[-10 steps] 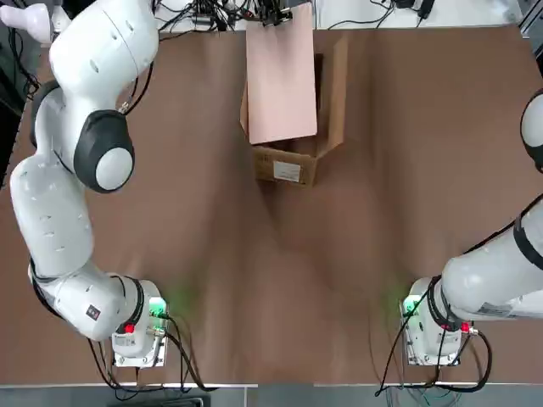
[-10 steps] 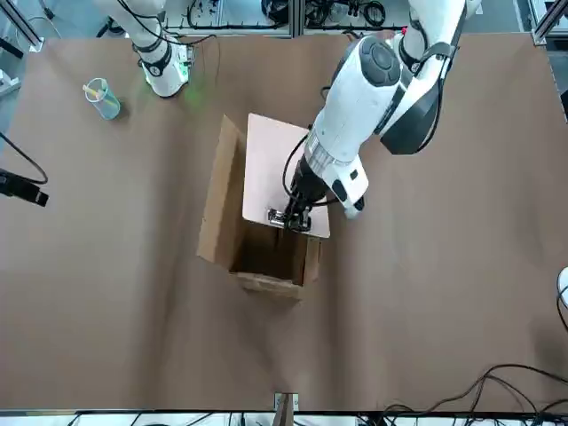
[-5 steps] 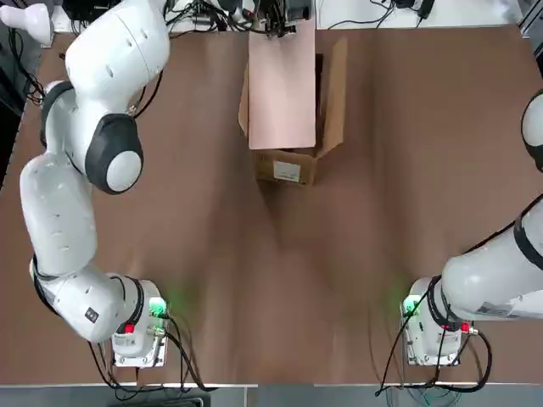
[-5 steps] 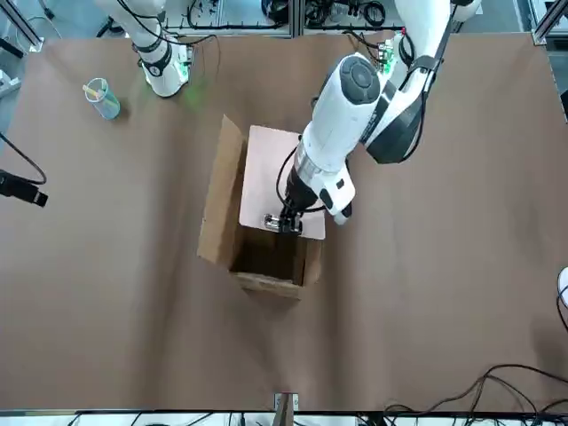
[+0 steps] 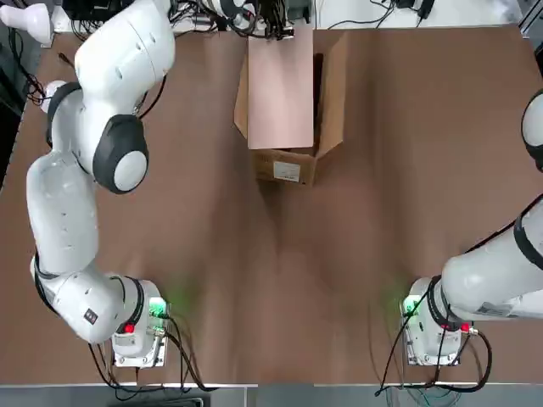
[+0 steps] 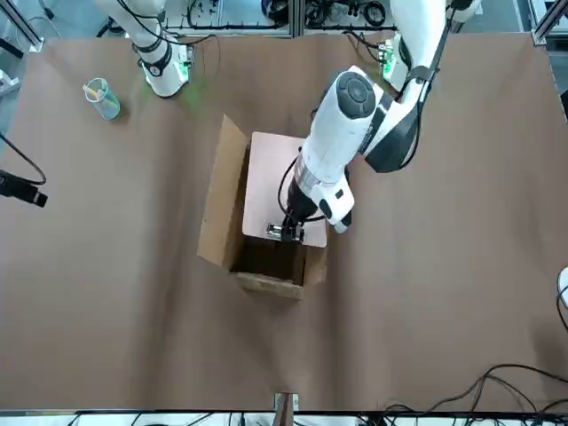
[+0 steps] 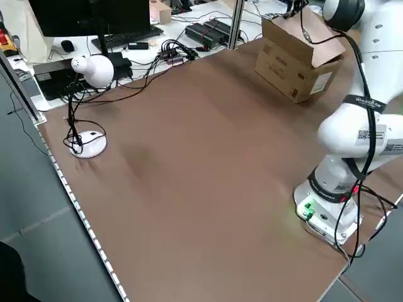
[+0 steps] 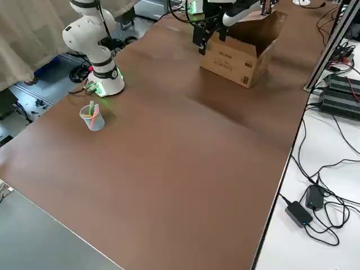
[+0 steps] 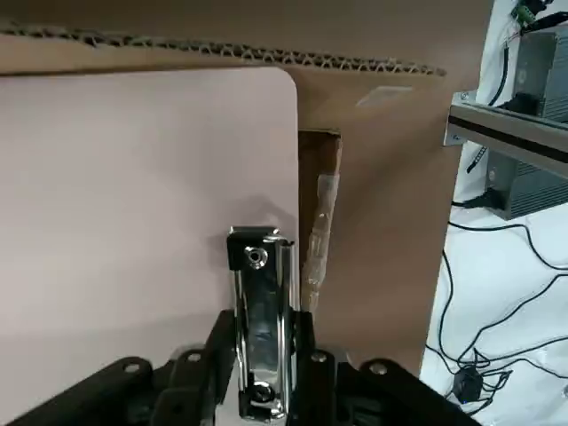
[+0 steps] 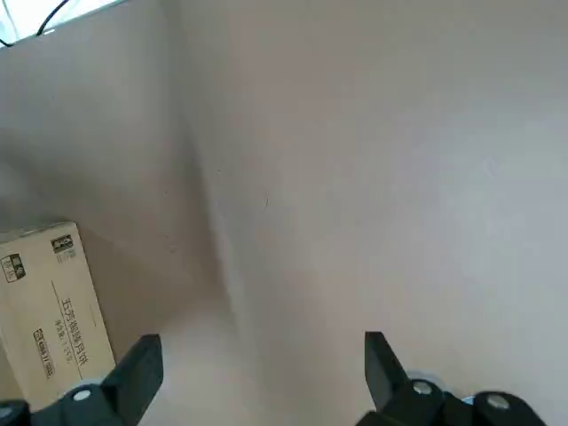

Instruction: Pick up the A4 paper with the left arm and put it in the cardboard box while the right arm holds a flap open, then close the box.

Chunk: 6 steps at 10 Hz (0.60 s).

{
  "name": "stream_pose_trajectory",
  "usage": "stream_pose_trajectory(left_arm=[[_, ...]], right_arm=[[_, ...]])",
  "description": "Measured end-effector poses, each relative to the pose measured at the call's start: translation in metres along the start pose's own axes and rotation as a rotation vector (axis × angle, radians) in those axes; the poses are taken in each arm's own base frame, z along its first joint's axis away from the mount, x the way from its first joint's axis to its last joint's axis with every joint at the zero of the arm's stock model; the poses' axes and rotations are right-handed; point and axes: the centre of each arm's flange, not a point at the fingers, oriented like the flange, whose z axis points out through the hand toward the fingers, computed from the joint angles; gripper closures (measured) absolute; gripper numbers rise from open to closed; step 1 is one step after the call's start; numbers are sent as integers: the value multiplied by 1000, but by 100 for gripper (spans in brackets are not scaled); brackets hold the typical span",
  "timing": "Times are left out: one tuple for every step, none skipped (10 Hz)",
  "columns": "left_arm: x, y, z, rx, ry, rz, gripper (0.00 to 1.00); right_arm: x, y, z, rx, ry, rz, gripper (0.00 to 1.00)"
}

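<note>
Left hand (image 6: 282, 232) pinching clipboard over open cardboard box (image 5: 293, 165), right hand (image 10: 257, 377) spread

Overhead view looks straight down, arm bases at the bottom edge; front view faces the robot across the table. Both share the cardboard box (image 5: 293, 127) at mid-table. Side views look diagonally from raised corners; wrist views sit close over their fingers.

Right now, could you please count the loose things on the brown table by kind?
Cardboard box: 1
Clipboard with a metal clip, held over the box by the left gripper: 1
Plastic cup: 1
Total: 3
</note>
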Motion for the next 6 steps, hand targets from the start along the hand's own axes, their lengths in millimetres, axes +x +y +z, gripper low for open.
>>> stream_pose_trajectory(left_arm=[[-1,-1,4,-5,7,4,69],[-4,-2,7,-9,7,8,69],[-4,-2,7,-12,6,9,69],[-4,-2,7,-16,5,8,69],[-3,-1,7,-20,4,7,69],[-3,0,8,-23,3,7,69]], right_arm=[[0,0,0,0,0,0,0],[0,0,0,0,0,1,0],[0,0,0,0,0,1,0],[0,0,0,1,0,1,0],[0,1,0,2,-1,1,0],[0,1,0,5,-1,2,0]])
